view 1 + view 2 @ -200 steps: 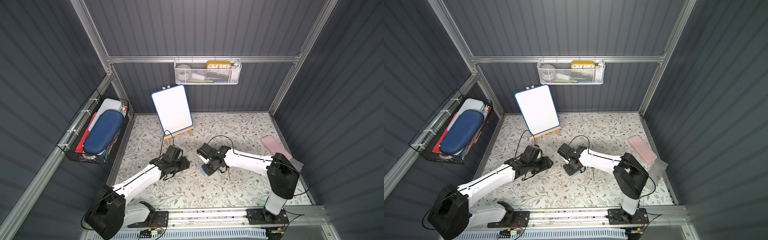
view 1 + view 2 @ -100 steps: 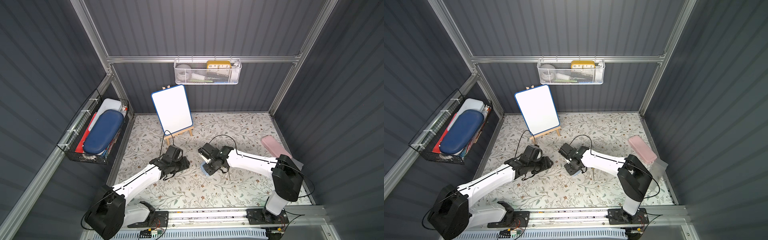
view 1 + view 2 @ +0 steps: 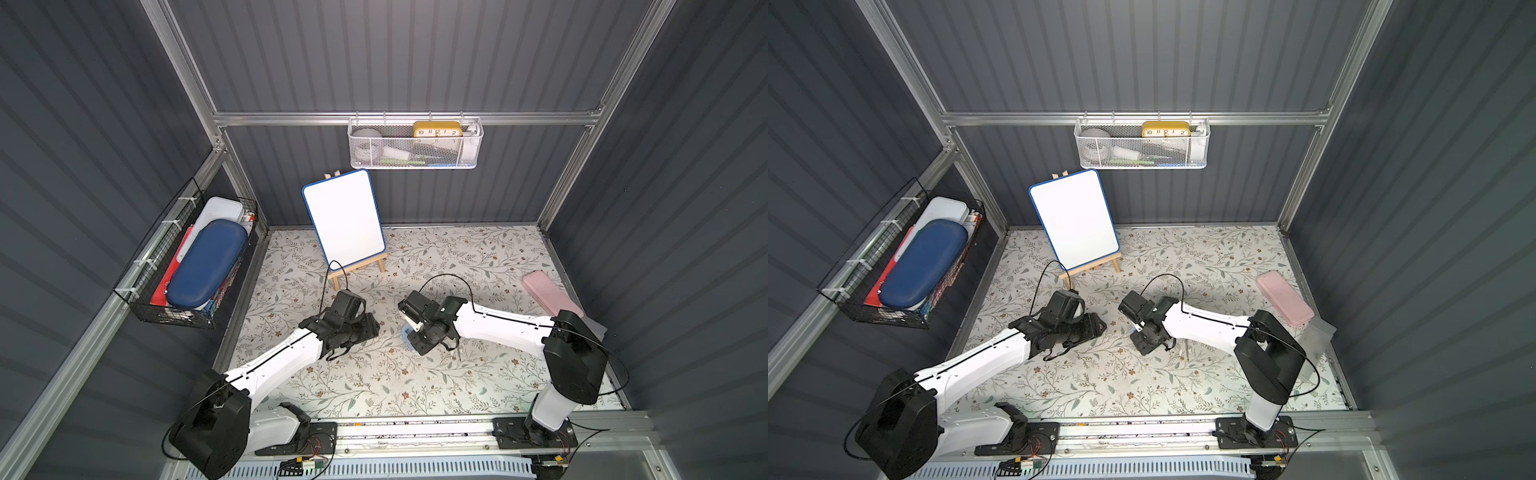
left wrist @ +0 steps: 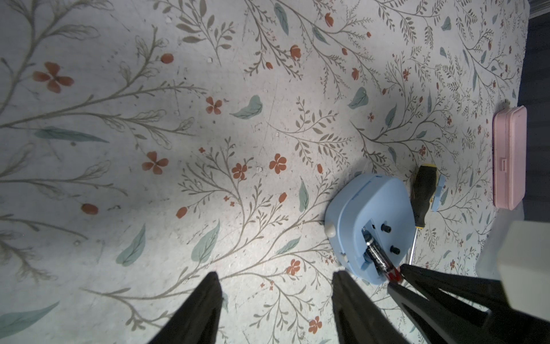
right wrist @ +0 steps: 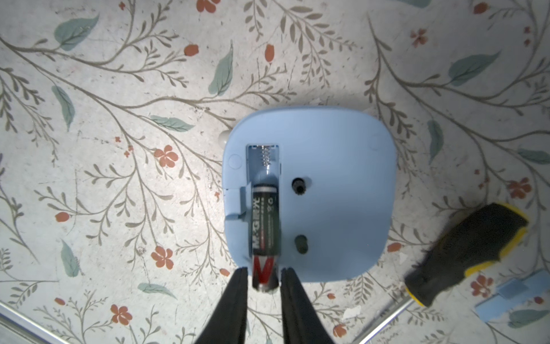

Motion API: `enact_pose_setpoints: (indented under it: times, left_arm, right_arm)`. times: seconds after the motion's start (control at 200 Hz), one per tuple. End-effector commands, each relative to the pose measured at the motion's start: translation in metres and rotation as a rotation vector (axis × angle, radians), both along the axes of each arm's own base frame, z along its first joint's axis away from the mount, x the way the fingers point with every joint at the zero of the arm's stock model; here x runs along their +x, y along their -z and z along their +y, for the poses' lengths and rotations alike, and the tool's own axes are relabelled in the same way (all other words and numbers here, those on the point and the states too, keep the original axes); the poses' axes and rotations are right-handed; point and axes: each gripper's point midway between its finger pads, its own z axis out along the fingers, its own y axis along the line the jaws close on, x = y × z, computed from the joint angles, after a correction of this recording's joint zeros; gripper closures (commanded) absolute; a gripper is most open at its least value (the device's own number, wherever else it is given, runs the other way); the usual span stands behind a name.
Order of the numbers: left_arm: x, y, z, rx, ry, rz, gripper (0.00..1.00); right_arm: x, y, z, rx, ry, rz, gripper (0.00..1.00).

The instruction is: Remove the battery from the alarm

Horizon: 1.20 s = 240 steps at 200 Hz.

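We see the blue alarm (image 3: pixel 407 334), below centre in a top view, face down, its black red-tipped battery (image 5: pixel 265 226) jutting out; right gripper (image 5: pixel 264 275) flanks it, grip uncertain; left gripper (image 4: pixel 276 274) gapes.

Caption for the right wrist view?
Right gripper straddling the red end of the battery, tilted out of the alarm; screwdriver nearby.

top views, centre of frame: alarm (image 3: pixel 408 332) mostly hidden under right gripper (image 3: pixel 417 343) | battery (image 5: pixel 265 226): near end blurred, grip on it unclear | screwdriver (image 5: pixel 467 256): blurred, shaft cut by frame edge | wire basket (image 3: pixel 415 160), upper centre: contents too small to tell
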Motion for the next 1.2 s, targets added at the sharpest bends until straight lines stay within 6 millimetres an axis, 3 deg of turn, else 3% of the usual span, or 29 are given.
enact_pose_setpoints:
  times: [0.0,0.21,0.415,0.645,1.196]
  left_arm:
    - [0.003,-0.005,-0.001,-0.002,0.017,-0.020,0.37]
    - [0.003,-0.006,0.001,0.001,0.011,-0.025,0.37]
    - [0.003,-0.006,0.000,0.000,0.014,-0.025,0.37]
    - [0.003,-0.008,0.000,0.004,0.018,-0.032,0.37]
    - [0.005,-0.010,0.000,0.010,0.027,-0.042,0.38]
  right_arm:
    - [-0.005,0.011,-0.002,-0.027,-0.003,0.029,0.71]
    - [-0.002,0.013,-0.001,-0.038,-0.001,0.021,0.69]
    - [0.007,0.000,0.008,0.001,-0.005,-0.026,0.67]
    - [0.009,0.010,0.008,-0.040,-0.017,-0.009,0.67]
    - [-0.002,0.019,0.004,-0.048,-0.018,0.057,0.80]
